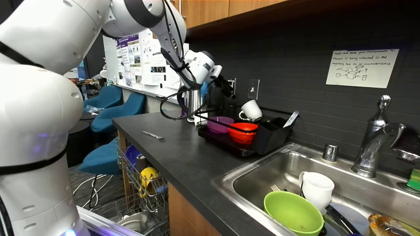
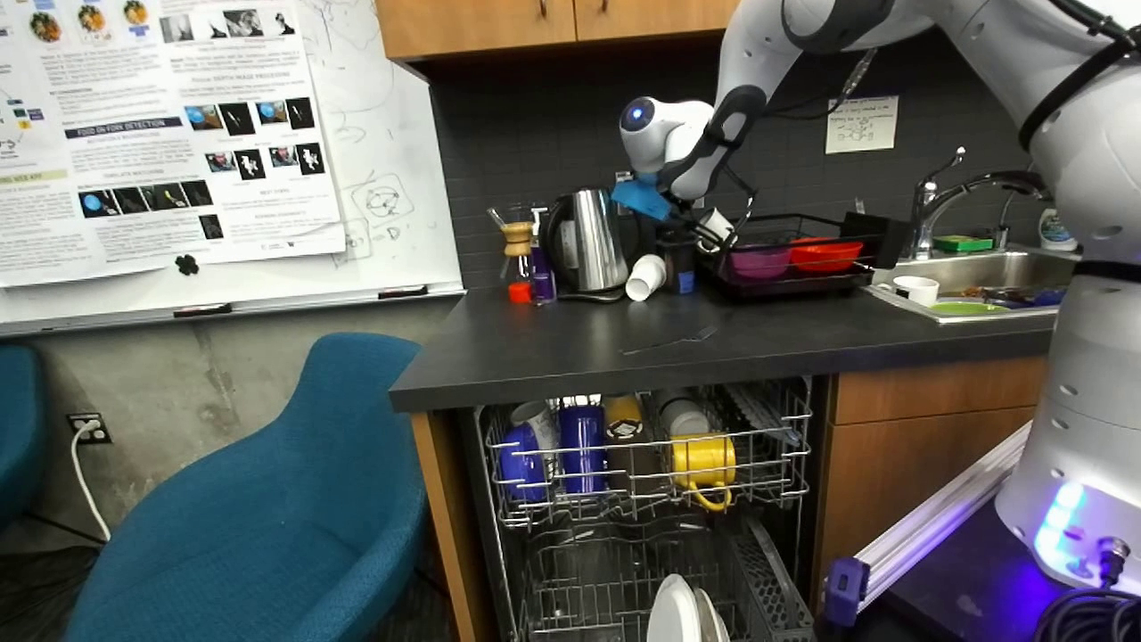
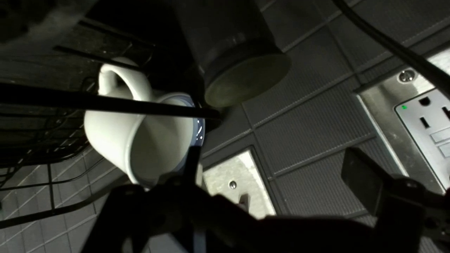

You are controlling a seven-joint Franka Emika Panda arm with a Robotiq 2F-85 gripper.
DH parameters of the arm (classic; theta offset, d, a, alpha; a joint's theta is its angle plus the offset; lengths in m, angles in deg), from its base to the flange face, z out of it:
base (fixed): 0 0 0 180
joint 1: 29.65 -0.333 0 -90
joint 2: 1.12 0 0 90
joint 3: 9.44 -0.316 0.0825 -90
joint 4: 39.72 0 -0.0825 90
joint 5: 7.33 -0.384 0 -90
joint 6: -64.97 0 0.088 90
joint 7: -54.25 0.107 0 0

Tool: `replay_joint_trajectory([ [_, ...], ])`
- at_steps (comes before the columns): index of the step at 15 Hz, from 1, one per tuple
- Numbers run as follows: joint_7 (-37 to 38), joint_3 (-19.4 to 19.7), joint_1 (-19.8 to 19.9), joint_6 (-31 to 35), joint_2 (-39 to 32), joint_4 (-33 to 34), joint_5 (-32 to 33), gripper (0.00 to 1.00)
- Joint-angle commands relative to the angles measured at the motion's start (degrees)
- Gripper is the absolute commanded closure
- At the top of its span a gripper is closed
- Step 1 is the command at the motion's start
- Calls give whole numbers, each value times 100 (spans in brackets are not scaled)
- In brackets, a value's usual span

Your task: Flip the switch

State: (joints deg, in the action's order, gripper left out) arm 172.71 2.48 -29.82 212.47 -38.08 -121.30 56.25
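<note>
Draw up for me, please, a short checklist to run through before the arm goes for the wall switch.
1. Switch lever in sight: ok; it shows against its metal plate in the wrist view.
2. Pincer empty: ok; its fingers stand apart with nothing gripped.
3. Room around the lever: not ok, I'd judge; the tilted white mug shows just below the plate in an exterior view.
4. Fingers clear of the mug: cannot tell; one overlaps it in the wrist view, but contact isn't shown.
5. Lever's present setting: cannot tell; too small to read.
</note>
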Motion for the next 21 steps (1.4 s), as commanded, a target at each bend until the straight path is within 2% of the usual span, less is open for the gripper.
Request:
replay_joint_trajectory([
  [1,-175,111,300,64,10,56,-115,0],
  [7,-360,248,780,171,-19,77,-297,0],
  [10,-670,149,887,342,100,-29,-834,0],
  [15,-1184,270,767,408,-31,49,-1589,0],
  [21,-1538,390,591,374,-117,173,-1938,0],
])
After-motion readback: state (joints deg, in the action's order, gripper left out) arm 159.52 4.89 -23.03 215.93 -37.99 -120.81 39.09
